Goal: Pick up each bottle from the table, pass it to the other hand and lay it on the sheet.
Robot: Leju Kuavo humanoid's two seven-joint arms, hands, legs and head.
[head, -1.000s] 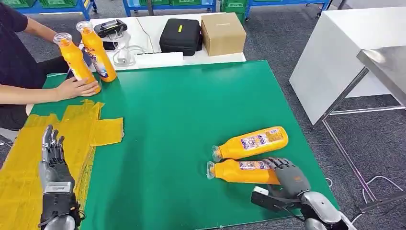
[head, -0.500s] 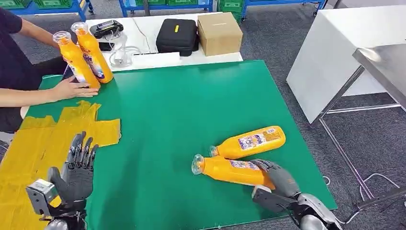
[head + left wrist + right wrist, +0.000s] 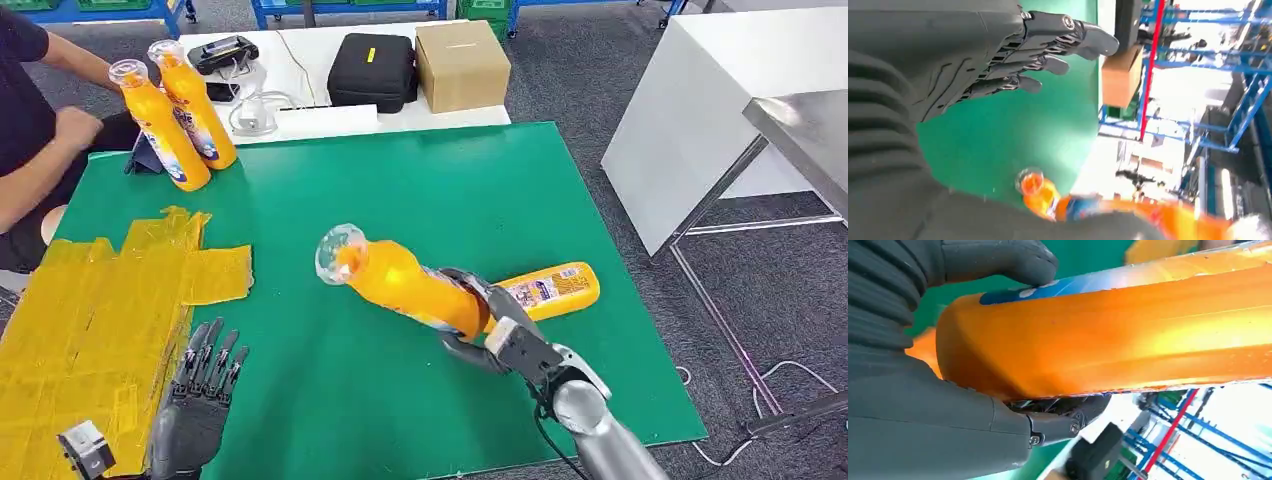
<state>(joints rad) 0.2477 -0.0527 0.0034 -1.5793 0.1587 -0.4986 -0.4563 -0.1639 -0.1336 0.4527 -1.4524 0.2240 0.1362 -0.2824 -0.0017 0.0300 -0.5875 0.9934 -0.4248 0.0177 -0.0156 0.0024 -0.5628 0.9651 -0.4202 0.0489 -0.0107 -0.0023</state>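
Nearest, the left hand [image 3: 197,400] hangs unclenched beside the crumpled yellow plastic sheet [image 3: 90,320], fingers spread and holding nothing; just beyond, the right hand [image 3: 487,325] grasps the base of an orange plastic bottle with a clear cap [image 3: 400,280], raised off the green table mat [image 3: 400,190] and tilted, cap toward the left; behind it a second orange bottle [image 3: 545,289] lies flat; farthest, two upright orange bottles [image 3: 175,115] stand near a person's hand [image 3: 78,125].

Bottle [image 3: 548,289] labels blurred; no text legible.
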